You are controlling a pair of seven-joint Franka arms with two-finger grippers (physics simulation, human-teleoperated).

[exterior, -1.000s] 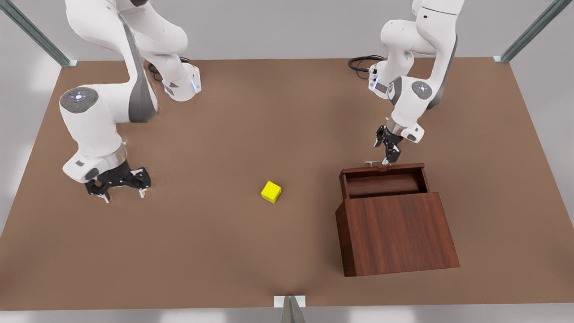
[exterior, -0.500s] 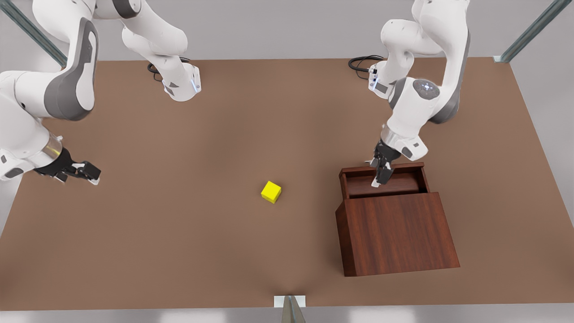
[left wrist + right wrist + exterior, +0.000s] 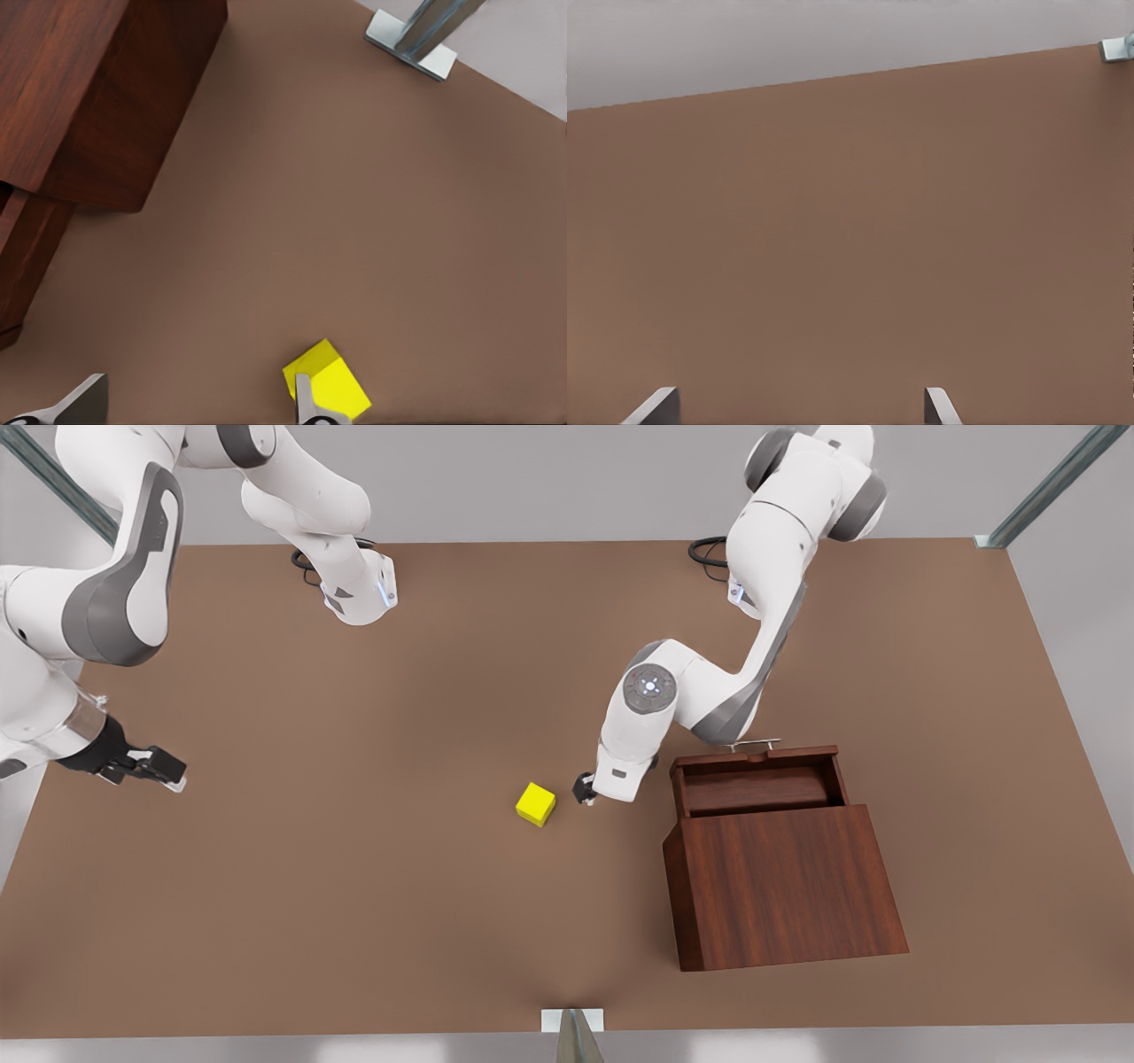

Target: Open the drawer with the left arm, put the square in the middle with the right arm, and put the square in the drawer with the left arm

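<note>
Two grippers spread apart: left gripper (image 3: 586,790) beside the square (image 3: 536,804) at centre; right gripper (image 3: 146,766) waits far left; drawer (image 3: 760,778) open.

we log the cabinet body (image 3: 784,886) — a big sloping block of dark reddish-brown wood grain, standing on the table toward the front view's right. in the left wrist view we see its side wall (image 3: 97,97) resting flat on the tabletop. grey metal frame struts (image 3: 62,487) run off diagonally at the far corners, each on a small foot plate (image 3: 990,540). another strut foot (image 3: 572,1020) sits at the near edge, centre. black cables (image 3: 713,549) coil at the far side — behind them, a plain grey wall (image 3: 549,478).
</note>
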